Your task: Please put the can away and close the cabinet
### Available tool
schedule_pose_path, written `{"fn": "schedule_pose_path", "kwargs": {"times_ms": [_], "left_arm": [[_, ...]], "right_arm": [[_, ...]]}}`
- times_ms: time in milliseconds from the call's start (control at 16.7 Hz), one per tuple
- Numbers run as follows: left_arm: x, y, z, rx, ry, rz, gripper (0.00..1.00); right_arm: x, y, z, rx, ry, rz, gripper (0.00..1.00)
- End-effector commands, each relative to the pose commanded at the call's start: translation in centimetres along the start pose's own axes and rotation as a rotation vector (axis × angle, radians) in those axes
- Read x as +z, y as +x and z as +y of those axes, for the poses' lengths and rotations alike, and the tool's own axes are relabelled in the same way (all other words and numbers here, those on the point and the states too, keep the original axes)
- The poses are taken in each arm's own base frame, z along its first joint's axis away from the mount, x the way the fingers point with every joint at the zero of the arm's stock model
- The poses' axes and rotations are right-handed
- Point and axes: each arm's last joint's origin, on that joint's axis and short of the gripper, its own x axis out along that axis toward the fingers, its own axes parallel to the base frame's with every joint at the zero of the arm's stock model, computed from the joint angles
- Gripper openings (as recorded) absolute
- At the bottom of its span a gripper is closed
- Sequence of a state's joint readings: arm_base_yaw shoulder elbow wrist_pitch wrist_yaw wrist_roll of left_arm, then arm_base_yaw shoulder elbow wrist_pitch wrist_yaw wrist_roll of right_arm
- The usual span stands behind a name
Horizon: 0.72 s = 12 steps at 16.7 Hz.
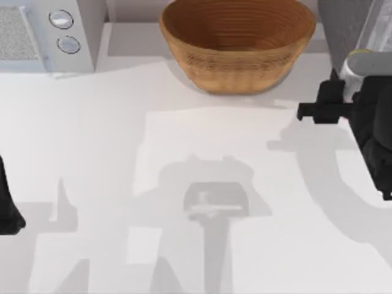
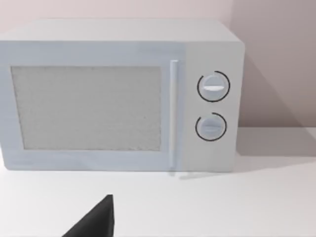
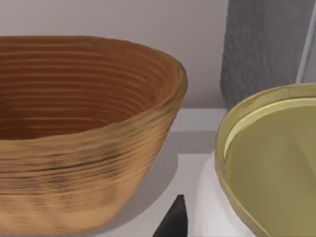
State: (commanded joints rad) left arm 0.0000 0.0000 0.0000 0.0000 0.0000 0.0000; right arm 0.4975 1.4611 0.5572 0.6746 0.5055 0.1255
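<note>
The table (image 1: 92, 122) is white and its near part is bare except for soft shadows. At the near left edge of the top view a dark piece of the left arm (image 1: 9, 208) comes in; the left gripper (image 2: 96, 219) appears in its wrist view as one black fingertip low over the table, and I cannot tell if its jaws are released or clenched.

Farther back, at the right side, the right gripper (image 1: 334, 101) is over the table — a black body with a short bar pointing to the left. The can (image 1: 360, 72) is in its grasp: the top view shows its white side and a thin gold rim just behind the black fingers. In the right wrist view the can's dull gold top (image 3: 274, 163) is very close to the camera, with its white side under it, and one dark fingertip (image 3: 173, 219) is beside it.

At the far side stands the woven bowl (image 1: 239, 46), just left of the can but not touching it. A grey cabinet (image 1: 349, 24) is in the far right corner — behind the can. In the far left corner stands a white microwave (image 2: 118, 94) with shut door and two round knobs.
</note>
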Motion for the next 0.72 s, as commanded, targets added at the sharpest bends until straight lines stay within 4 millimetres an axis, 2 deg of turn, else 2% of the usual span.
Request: {"fn": "schedule_pose_path", "kwargs": {"times_ms": [240, 360, 540, 720], "left_arm": [[0.0, 0.0, 0.0, 0.0, 0.0, 0.0, 1.0], [0.0, 0.0, 0.0, 0.0, 0.0, 0.0, 1.0], [0.0, 0.0, 0.0, 0.0, 0.0, 0.0, 1.0], [0.0, 0.0, 0.0, 0.0, 0.0, 0.0, 1.0]], "right_arm": [[-0.2, 0.0, -0.1, -0.001, 0.0, 0.004, 0.0], [-0.4, -0.3, -0.7, -0.002, -0.01, 0.022, 0.0], [-0.3, -1.6, -2.7, -0.002, -0.019, 0.044, 0.0], [0.5, -4.1, -5.3, 0.0, -0.007, 0.019, 0.0]]}}
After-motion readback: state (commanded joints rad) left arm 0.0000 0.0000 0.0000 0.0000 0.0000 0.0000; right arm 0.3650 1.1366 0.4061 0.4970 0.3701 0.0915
